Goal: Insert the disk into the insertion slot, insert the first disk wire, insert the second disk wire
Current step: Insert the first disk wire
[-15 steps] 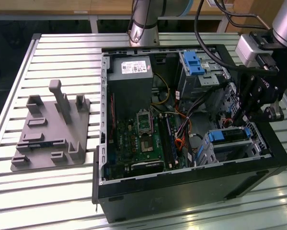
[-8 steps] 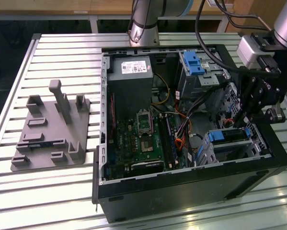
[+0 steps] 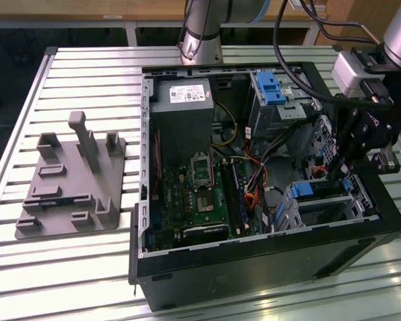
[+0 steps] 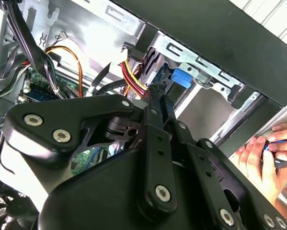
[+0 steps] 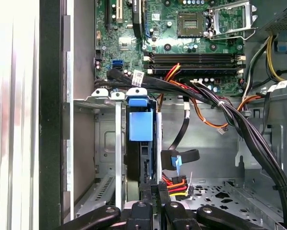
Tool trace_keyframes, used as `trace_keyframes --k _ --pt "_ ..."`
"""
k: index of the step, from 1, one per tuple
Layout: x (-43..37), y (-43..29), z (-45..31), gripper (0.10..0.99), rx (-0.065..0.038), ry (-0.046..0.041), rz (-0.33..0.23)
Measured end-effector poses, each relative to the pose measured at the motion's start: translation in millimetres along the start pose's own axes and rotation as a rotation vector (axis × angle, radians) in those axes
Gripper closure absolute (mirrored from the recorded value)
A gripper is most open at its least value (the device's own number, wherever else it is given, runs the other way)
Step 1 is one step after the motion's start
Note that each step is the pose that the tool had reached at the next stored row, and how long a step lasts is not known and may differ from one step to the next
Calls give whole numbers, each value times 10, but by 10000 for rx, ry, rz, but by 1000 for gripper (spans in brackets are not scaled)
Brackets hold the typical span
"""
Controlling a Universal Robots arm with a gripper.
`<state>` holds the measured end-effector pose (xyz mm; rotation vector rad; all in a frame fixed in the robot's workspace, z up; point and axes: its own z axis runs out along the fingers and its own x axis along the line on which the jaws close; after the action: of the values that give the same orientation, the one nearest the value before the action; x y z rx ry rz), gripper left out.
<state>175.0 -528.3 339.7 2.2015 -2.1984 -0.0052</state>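
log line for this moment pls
disk: in insertion slot | gripper: shut, tips at disk's edge | disk wires: plugged or not, cannot tell

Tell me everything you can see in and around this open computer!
computer case: one, black, open, on the table
table: one, silver slats, under everything
holder plate: one, grey, on the table, exterior view's left
circuit board: one, green, inside the case
power box: one, grey, inside the case
clip: one, blue, on the taller grey bay
insertion slot: one, silver metal, inside the case
disk: one, blue-framed, sitting in the insertion slot
wires: many, black, red, yellow, orange, across the case
hands: two, a person's, outside the case
robot arm: one, grey, over the case
gripper: one, black, close to the disk
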Motion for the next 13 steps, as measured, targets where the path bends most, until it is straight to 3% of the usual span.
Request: trace_keyframes --k 13 --pt "31 3 70 922 0 2 8"
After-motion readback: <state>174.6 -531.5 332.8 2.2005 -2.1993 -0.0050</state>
